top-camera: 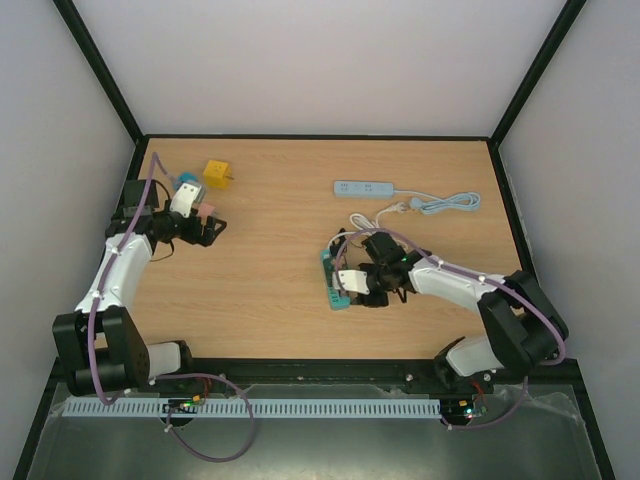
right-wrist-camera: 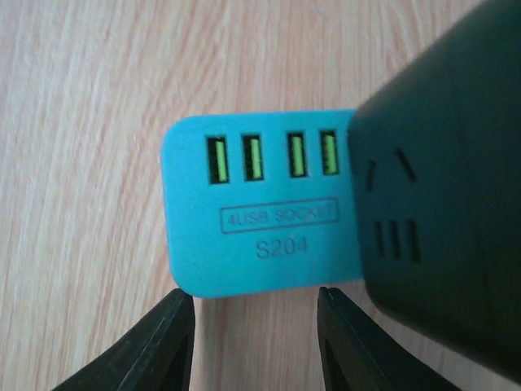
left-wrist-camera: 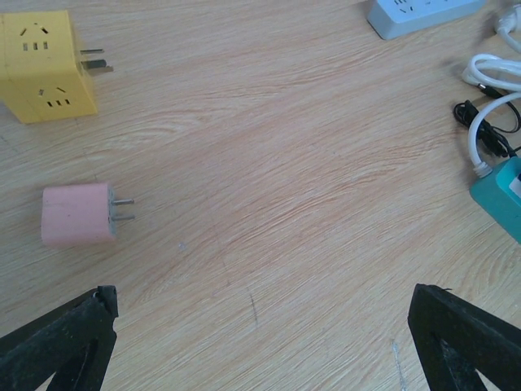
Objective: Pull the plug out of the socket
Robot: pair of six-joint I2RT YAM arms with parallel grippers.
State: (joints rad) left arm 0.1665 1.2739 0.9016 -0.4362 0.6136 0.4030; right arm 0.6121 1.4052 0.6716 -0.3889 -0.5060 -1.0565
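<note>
The pink plug (left-wrist-camera: pixel 77 213) lies loose on the wooden table (top-camera: pixel 280 200), near the far left corner. It is not in any socket. Its two metal pins stick out to the side and touch nothing. The yellow socket cube (left-wrist-camera: pixel 45 65) sits near it but apart, a bit closer to the far edge, and it has its own pins on one side. The left gripper (left-wrist-camera: pixel 264 297) hangs over this spot with its two black fingers (left-wrist-camera: pixel 65 342) spread wide and nothing between them. In the left wrist view the pink plug is out past the left finger, not in the gap. The right gripper (right-wrist-camera: pixel 252 305) is near the middle of the table, right over the teal power strip (right-wrist-camera: pixel 260 212). The end of that strip has four green USB holes and the words "4USB SOCKET S204". This end sits just beyond the tips of the right fingers (right-wrist-camera: pixel 163 346). The fingers stand a little apart, and only bare wood shows between them, so they hold nothing. A black block (right-wrist-camera: pixel 440 212) with socket holes in it covers one side of the teal strip. I cannot tell if it is plugged into the strip or only lies on top. A light blue power strip (top-camera: pixel 362 188) lies near the far edge, well apart from both grippers. A white cable (left-wrist-camera: pixel 492 69) and a thin black cable (left-wrist-camera: pixel 488 122) are curled up between it and the teal strip.
</note>
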